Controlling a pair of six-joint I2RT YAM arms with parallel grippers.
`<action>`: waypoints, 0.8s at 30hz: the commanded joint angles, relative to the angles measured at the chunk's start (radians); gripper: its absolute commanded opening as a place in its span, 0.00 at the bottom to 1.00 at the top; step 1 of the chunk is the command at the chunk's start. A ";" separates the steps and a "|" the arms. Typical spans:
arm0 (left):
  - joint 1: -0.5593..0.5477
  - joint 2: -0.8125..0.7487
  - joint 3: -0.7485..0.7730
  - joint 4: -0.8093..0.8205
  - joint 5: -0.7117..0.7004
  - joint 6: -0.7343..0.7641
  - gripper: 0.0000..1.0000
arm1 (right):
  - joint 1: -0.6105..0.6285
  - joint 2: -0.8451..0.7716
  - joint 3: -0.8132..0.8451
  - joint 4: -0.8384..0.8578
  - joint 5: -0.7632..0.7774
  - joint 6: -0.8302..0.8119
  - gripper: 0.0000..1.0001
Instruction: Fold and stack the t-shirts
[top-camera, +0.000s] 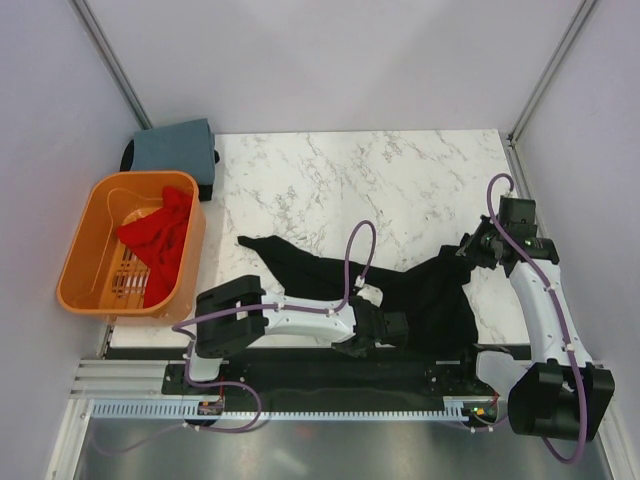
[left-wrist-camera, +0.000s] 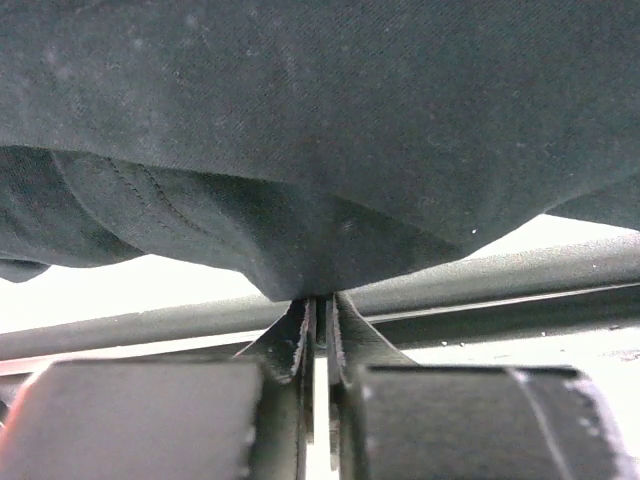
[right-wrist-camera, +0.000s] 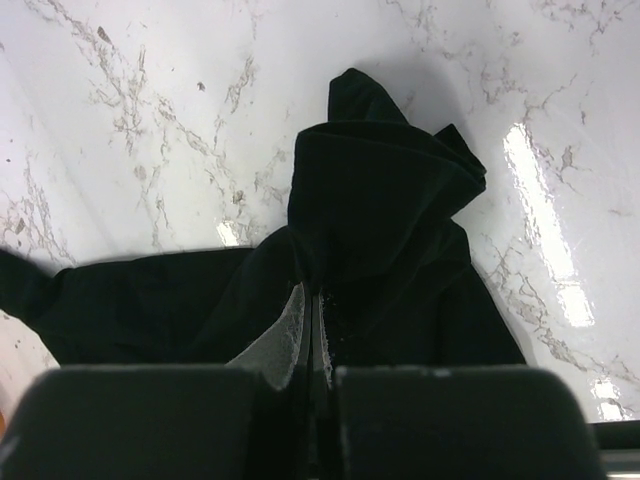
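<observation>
A black t-shirt (top-camera: 420, 295) lies spread and rumpled across the near half of the marble table. My left gripper (top-camera: 372, 335) is shut on its near edge; the left wrist view shows the cloth (left-wrist-camera: 320, 150) pinched between the fingertips (left-wrist-camera: 296, 340). My right gripper (top-camera: 478, 246) is shut on the shirt's right end, lifted a little off the table; in the right wrist view the black cloth (right-wrist-camera: 380, 220) bunches just past the fingers (right-wrist-camera: 288, 335). A red t-shirt (top-camera: 158, 240) lies crumpled in the orange basket (top-camera: 90, 290).
The orange basket stands on the table's left end. A folded grey-blue garment (top-camera: 175, 148) lies on a dark object at the far left corner. The marble table (top-camera: 350, 180) is walled in by grey panels. A metal rail (top-camera: 300, 405) runs along the near edge.
</observation>
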 joint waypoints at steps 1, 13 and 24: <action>0.037 -0.014 -0.051 0.013 -0.188 -0.040 0.02 | 0.001 -0.030 0.012 -0.001 -0.026 0.000 0.00; -0.043 -0.526 0.238 -0.449 -0.443 -0.071 0.02 | 0.001 -0.104 0.401 -0.192 -0.133 0.078 0.00; -0.052 -0.842 0.639 -0.168 -0.445 0.572 0.02 | 0.001 -0.121 1.027 -0.272 -0.152 0.034 0.00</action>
